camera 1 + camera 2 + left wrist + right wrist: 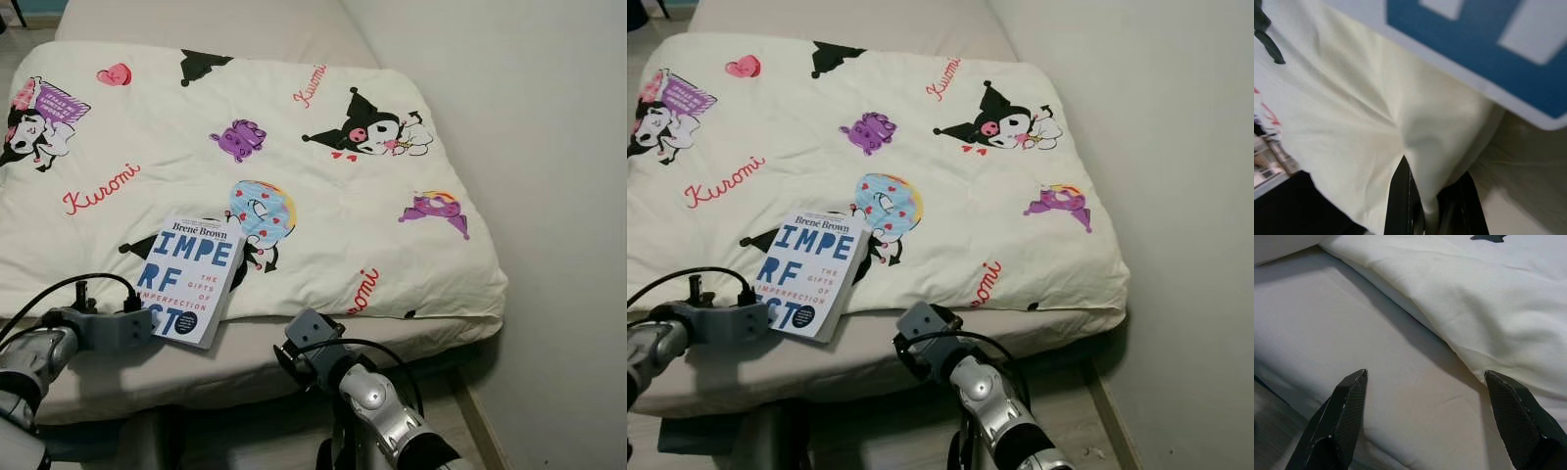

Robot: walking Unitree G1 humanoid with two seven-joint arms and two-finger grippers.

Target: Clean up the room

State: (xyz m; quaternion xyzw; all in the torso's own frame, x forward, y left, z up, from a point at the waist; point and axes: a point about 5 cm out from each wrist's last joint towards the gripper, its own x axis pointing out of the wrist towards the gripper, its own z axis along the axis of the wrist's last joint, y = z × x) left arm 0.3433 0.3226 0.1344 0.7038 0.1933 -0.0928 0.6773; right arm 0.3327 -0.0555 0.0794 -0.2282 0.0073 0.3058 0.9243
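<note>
Right gripper [1425,416]: jaws spread wide, holding nothing, poised over the bare mattress [1352,333] at the bed's near edge, just short of the quilt [323,196] hem. One fingertip [1508,401] lies close to that hem; contact cannot be confirmed.

Left gripper [1427,200]: jaws drawn close together and pinching a fold of the quilt's near edge, directly beside the book [189,276].

Book: white cover with large blue lettering, lying flat, face up, at the quilt's near edge, its lower end overhanging onto the mattress.

Quilt: cream, printed with cartoon figures and red script, spread across the bed. Beyond its far edge the mattress shows again. A pale wall [549,147] borders the bed's right side.
</note>
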